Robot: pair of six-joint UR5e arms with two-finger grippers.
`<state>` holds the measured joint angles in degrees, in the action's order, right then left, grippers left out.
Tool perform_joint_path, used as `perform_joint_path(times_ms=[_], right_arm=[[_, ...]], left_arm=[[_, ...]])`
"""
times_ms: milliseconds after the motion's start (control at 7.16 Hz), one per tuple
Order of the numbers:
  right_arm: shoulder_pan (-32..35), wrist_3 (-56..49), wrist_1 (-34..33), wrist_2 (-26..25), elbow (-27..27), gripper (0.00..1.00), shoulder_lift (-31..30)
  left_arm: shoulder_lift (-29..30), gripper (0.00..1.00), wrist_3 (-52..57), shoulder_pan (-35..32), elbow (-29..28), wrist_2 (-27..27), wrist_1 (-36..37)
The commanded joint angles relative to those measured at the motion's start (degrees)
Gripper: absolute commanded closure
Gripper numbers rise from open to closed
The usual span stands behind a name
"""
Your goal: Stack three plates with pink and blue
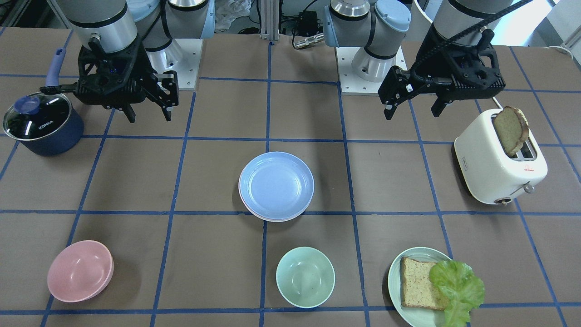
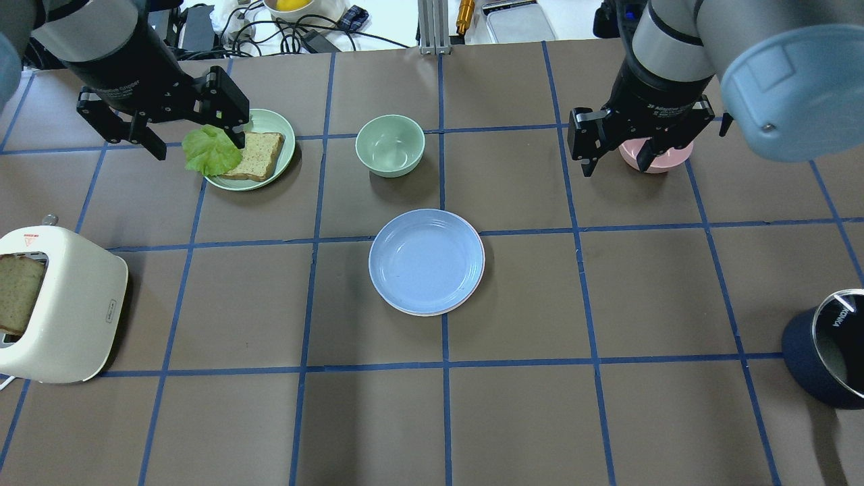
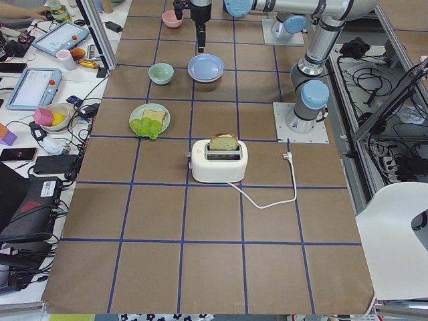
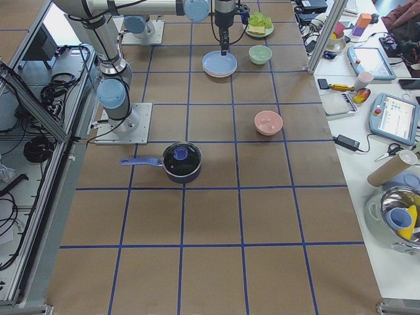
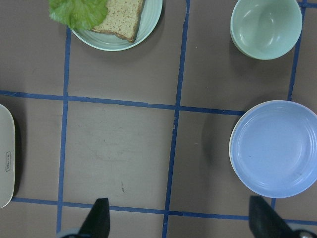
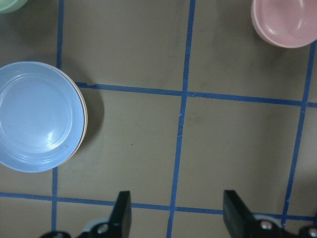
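Observation:
The pastel blue plate (image 1: 276,185) lies at the table's middle on top of a stack. It also shows in the overhead view (image 2: 426,260) and in both wrist views (image 5: 275,148) (image 6: 39,116). A thin pink rim (image 1: 272,220) peeks out under it, and a cream edge (image 5: 231,154) shows at its side. The rest of the lower plates is hidden. My left gripper (image 1: 413,113) (image 2: 199,147) (image 5: 181,220) is open, empty and high above the table. My right gripper (image 1: 150,117) (image 2: 615,167) (image 6: 178,213) is open, empty and equally high.
A pink bowl (image 1: 79,271), a green bowl (image 1: 305,277) and a green plate (image 1: 394,279) with bread and lettuce line the operators' side. A white toaster (image 1: 494,168) with a slice stands on my left. A dark blue lidded pot (image 1: 43,122) stands on my right.

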<state>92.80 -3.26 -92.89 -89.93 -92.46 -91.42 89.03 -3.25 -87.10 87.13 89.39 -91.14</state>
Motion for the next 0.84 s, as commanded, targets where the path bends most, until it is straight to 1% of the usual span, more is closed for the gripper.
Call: perform_joint_path(times_ms=[0, 140, 279, 419, 559, 699], right_arm=[[-0.1, -1.4, 0.2, 0.7, 0.0, 0.30, -0.8], [0.1, -1.4, 0.1, 0.8, 0.1, 0.26, -1.0], [0.1, -1.4, -0.1, 0.9, 0.1, 0.17, -1.1], [0.2, -1.4, -0.2, 0.9, -0.1, 0.04, -1.0], [0.2, -1.4, 0.1, 1.1, -0.1, 0.01, -1.1], [0.3, -1.5, 0.1, 1.3, -0.3, 0.00, -1.1]], left_arm=[[0.0, 0.00, 0.0, 0.0, 0.0, 0.0, 0.0], [0.0, 0.00, 0.0, 0.0, 0.0, 0.0, 0.0], [0.0, 0.00, 0.0, 0.0, 0.0, 0.0, 0.0], [0.0, 0.00, 0.0, 0.0, 0.0, 0.0, 0.0], [0.0, 0.00, 0.0, 0.1, 0.0, 0.0, 0.1], [0.0, 0.00, 0.0, 0.1, 0.0, 0.0, 0.1]])
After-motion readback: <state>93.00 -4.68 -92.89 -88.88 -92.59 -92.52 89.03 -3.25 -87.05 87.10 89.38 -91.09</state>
